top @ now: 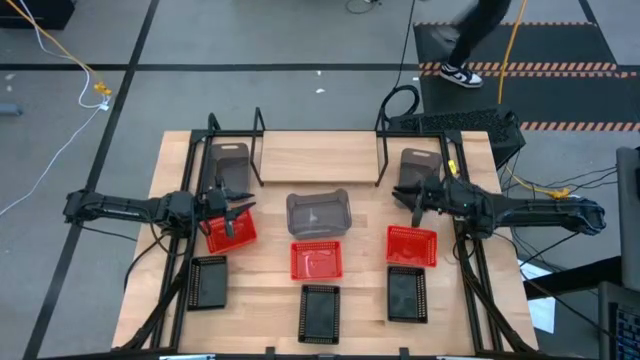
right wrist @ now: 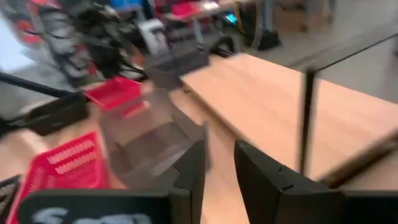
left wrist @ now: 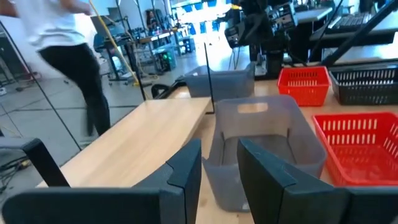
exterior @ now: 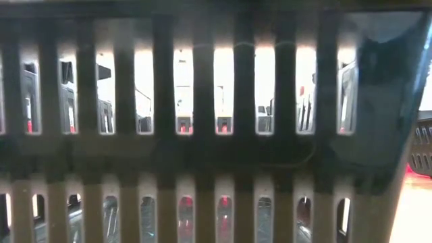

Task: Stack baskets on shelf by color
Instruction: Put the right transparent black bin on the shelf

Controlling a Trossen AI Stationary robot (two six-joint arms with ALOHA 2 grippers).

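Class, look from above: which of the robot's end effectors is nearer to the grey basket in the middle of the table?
Left. The left end effector is just beside the middle grey basket, above a red basket; the right end effector is farther off.

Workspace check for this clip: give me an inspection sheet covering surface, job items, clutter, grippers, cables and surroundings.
Surface: wooden table, bare between the shelf posts.
Job's things: shelf at the far edge, nothing stacked in its middle. Three grey baskets: middle one, one by each gripper. Three red baskets in the middle row. Three black baskets along the near edge.
Clutter: nothing seen.
Grippers: left gripper open, over the left red basket; right gripper open, between the right grey and right red baskets.
Cables: yellow cable on the floor.
Surroundings: person's leg and shoe beyond the table.
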